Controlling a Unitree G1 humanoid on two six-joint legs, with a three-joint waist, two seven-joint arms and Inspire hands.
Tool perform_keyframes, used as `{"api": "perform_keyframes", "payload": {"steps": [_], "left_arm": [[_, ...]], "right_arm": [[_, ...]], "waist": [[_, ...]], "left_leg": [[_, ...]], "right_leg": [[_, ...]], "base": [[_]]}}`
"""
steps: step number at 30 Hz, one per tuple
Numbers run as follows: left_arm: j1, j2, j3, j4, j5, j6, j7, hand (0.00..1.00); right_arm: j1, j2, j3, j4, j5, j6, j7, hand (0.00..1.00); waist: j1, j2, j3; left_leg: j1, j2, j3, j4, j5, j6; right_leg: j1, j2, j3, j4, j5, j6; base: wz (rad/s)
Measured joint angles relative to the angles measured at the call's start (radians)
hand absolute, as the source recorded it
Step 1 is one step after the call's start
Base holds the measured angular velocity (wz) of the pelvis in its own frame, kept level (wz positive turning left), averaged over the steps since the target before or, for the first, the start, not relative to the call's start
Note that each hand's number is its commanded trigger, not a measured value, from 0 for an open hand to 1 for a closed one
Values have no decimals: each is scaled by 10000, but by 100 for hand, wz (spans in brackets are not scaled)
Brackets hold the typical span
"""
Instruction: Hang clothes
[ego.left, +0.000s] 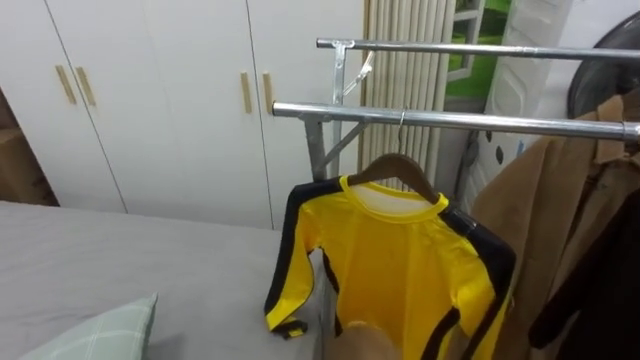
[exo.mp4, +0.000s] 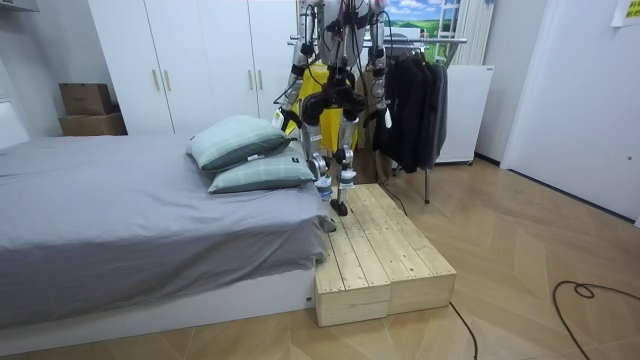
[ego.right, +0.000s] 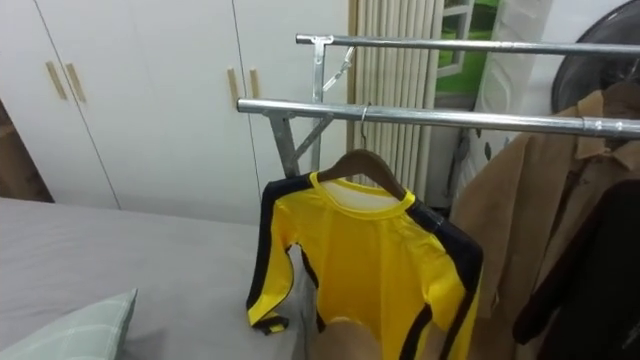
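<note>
The yellow shirt (ego.left: 400, 260) with black trim is up on its wooden hanger (ego.left: 400, 165), hook over the lower rail (ego.left: 480, 120) of the clothes rack, one sleeve dangling down toward the grey bed (ego.left: 120, 270). How the left hand and the right hand are set, I cannot tell. A tan coat (ego.left: 520, 220) hangs just beside the shirt on the robot's right, the upper rail (ego.left: 480, 48) runs behind, white wardrobe doors (ego.left: 160, 100) are off to the left, and the robot stands on the wooden platform (exo.mp4: 380, 250) between bed and rack.
</note>
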Motion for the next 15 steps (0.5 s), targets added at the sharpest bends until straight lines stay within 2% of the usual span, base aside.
{"api": "perform_keyframes", "payload": {"steps": [4,5,12,15], "left_arm": [[-18,-5,-4,-29,8,85,3,0],[-28,-18,-3,-30,17,108,4,0],[-136,-32,-102,-38,15,323,61,0],[-132,-61,-118,-38,16,360,64,0]], "right_arm": [[-164,2,271,-328,-110,-31,-188,0],[-245,12,276,-326,-110,-33,-192,0],[-365,33,574,-259,-549,-202,-152,0],[-424,35,564,-94,-738,-228,-147,0]], "waist": [[96,20,7],[117,33,5],[262,97,14],[264,151,54]], "left_leg": [[16,23,38,-106,-28,-68],[28,33,45,-184,-13,-58],[53,59,29,-456,11,-37],[128,64,-3,-567,1,-27]], "right_leg": [[9,107,119,-186,64,-28],[20,129,127,-254,150,-134],[25,134,-56,-388,117,-55],[86,141,-108,-449,65,-5]], "base": [[-8],[-4],[1],[4]]}}
